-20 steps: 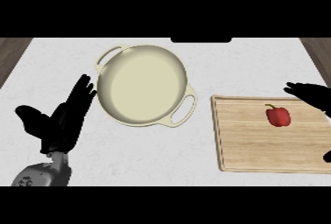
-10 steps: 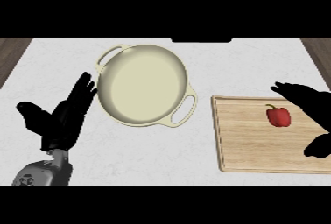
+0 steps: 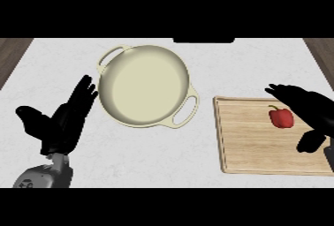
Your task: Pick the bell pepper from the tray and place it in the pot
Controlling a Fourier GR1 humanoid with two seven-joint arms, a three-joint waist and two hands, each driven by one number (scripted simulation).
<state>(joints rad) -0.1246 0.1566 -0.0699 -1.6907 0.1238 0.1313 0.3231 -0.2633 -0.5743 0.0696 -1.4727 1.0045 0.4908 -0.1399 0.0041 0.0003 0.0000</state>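
A small red bell pepper [image 3: 281,117] lies on the wooden tray [image 3: 248,145] at the right, near its far edge. My right hand [image 3: 309,110] hovers just right of the pepper, open, its fingers reaching over the pepper's far side and its thumb hanging at the near right; it does not hold the pepper. A cream two-handled pot [image 3: 145,86] sits empty left of the tray. My left hand [image 3: 64,122] rests open at the lower left, fingers up, next to the pot's left rim.
The white speckled counter [image 3: 169,154] runs under everything. Dark wooden strips show at the far left [image 3: 12,55] and far right corners. A dark object [image 3: 203,40] sits at the counter's far edge.
My right hand has moved left from the view's right edge and now stands over the tray's right side beside the pepper. The left hand, pot and pepper have stayed put.
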